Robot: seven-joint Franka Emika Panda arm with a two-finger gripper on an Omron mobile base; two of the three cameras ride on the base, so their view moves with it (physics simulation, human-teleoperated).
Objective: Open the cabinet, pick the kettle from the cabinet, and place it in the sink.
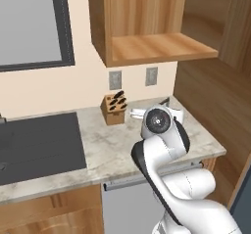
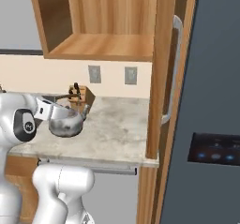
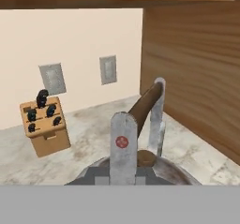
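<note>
Left base view gives you the layout: the cabinet [image 1: 147, 47] hangs open with its pale shelf bare, the sink [image 1: 39, 145] lies as a wide black basin at the left end of the counter [image 1: 112, 150], and your arm stands over the counter's right part. In the right base view the kettle [image 2: 65, 123] hangs above the counter just in front of the knife block [image 2: 80, 95], carried low at the arm's end, so the pick looks done and the carry to the basin is what remains. From the hand view, your gripper [image 3: 140, 124] is clamped shut on the flat grey upright at the near end of the kettle's brown handle, one finger [image 3: 123, 143] on each side of it, with the kettle's domed top just below (its body is mostly cut off there). What matters for your next move: the sink lies well off to the arm's left, along the counter's length, with the knife block near the back wall beside that path. Judging from this, you should swing left and keep the kettle forward of the block before lowering it into the basin.
</note>
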